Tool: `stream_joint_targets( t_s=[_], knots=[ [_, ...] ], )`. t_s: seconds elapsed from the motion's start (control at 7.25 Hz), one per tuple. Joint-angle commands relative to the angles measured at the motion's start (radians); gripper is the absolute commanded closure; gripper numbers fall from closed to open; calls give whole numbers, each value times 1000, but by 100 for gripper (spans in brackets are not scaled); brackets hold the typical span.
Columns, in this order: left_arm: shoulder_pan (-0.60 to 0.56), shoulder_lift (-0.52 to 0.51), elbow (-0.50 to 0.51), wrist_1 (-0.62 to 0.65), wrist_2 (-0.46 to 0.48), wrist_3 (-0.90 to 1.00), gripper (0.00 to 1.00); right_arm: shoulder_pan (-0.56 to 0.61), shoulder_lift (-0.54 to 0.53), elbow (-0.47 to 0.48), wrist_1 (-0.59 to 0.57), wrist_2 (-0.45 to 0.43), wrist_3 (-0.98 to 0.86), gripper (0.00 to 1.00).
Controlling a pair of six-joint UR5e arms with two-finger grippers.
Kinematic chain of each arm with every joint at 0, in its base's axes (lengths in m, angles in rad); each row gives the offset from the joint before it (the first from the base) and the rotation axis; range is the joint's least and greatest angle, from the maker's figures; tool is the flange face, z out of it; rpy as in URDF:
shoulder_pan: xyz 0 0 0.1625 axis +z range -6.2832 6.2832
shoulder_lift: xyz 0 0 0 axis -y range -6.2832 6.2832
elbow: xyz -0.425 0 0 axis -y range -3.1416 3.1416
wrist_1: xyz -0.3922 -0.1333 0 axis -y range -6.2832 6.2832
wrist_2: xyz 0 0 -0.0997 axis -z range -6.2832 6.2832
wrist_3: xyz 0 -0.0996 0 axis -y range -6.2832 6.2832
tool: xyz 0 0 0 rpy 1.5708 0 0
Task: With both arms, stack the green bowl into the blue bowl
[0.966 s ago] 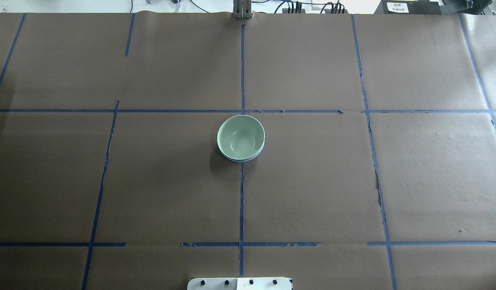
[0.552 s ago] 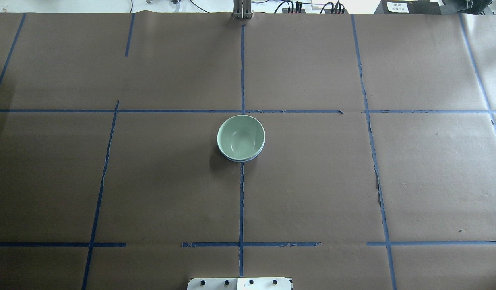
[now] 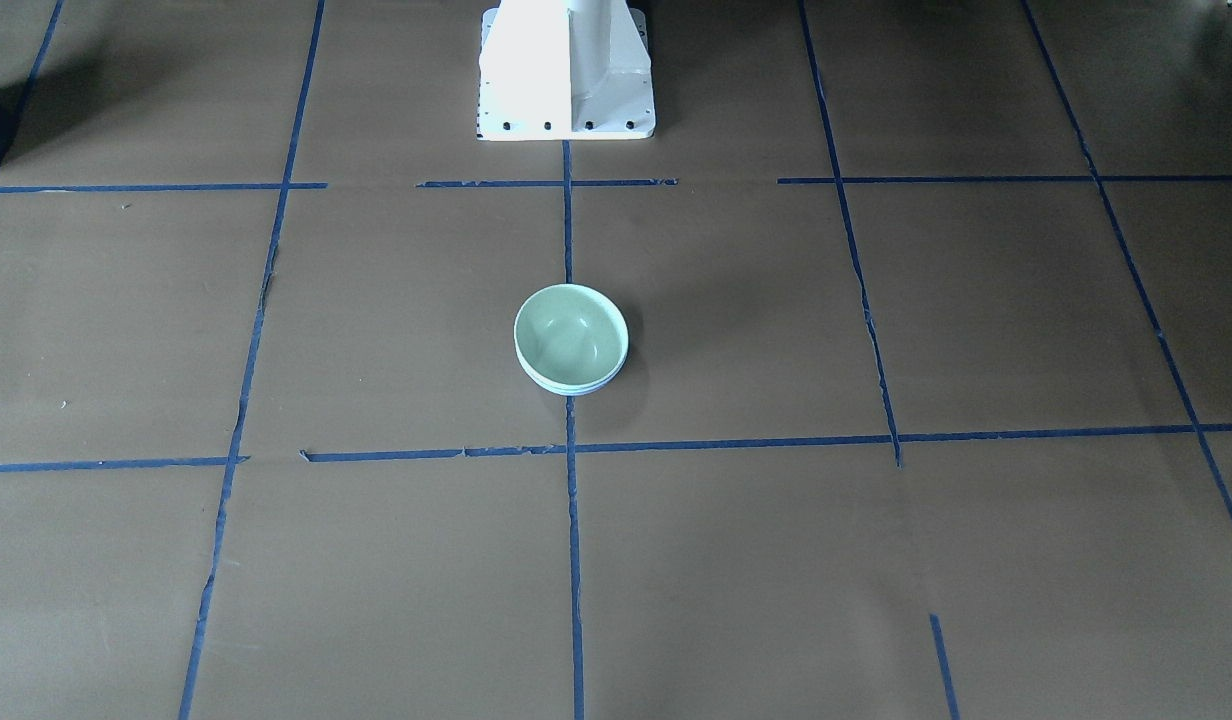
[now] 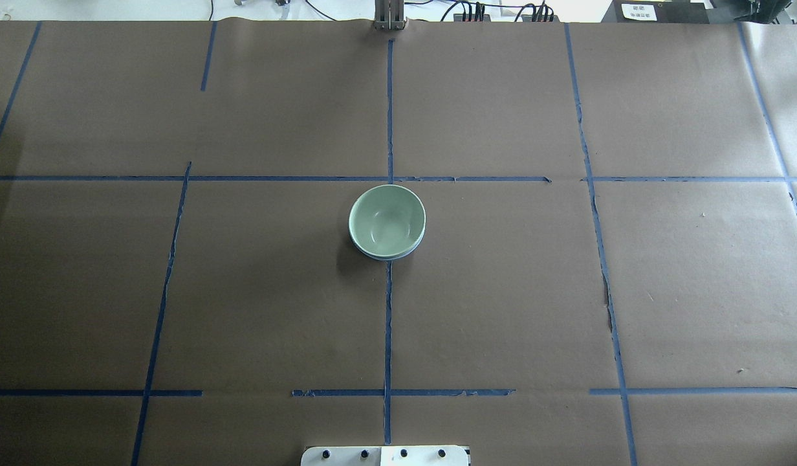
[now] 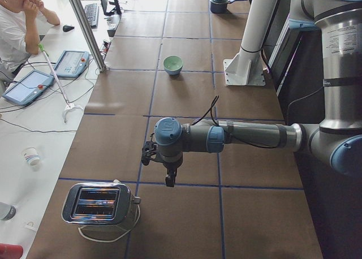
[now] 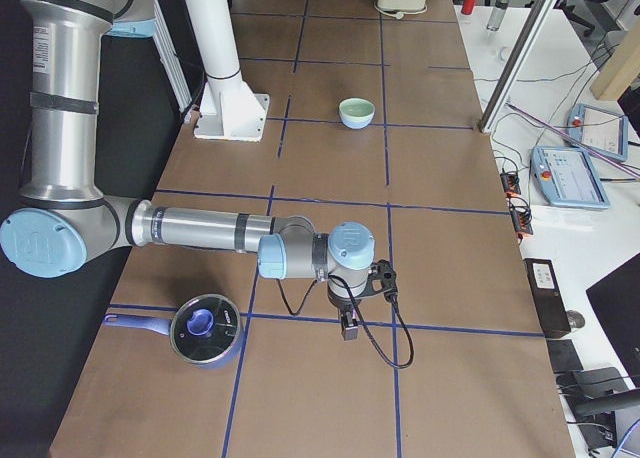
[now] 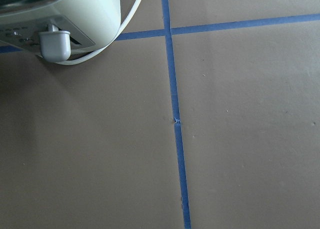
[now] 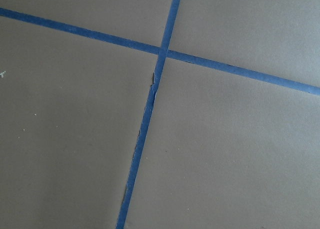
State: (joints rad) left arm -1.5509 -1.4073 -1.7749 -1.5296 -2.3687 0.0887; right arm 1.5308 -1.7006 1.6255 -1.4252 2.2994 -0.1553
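A: At the middle of the tabletop (image 4: 502, 291), what stood?
B: The green bowl (image 4: 387, 220) sat inside the blue bowl (image 3: 571, 389).
A: And the hands?
B: The left hand (image 5: 168, 177) hung near a toaster (image 5: 99, 203), the right hand (image 6: 348, 323) near a pot (image 6: 205, 330). How wide their fingers stood, I could not make out.

A table (image 4: 502, 291) covered in brown paper is divided into squares by blue tape (image 4: 388, 323). Along its far side runs a white desk (image 5: 34, 117) carrying a keyboard (image 5: 91, 13) and a paper cup (image 5: 31, 155), with a slanted metal post (image 5: 85, 27) at the edge.
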Motion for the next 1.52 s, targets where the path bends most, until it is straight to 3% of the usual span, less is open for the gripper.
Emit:
stream_joint_targets(
  t_s=[0.0,1.38],
  knots=[
    [0,1,14,2,0,-1,0,0,-4,-4,19,2,2,0],
    [0,-7,11,-1,-1,-1,0,0,-5,-12,20,71,7,0]
  ],
)
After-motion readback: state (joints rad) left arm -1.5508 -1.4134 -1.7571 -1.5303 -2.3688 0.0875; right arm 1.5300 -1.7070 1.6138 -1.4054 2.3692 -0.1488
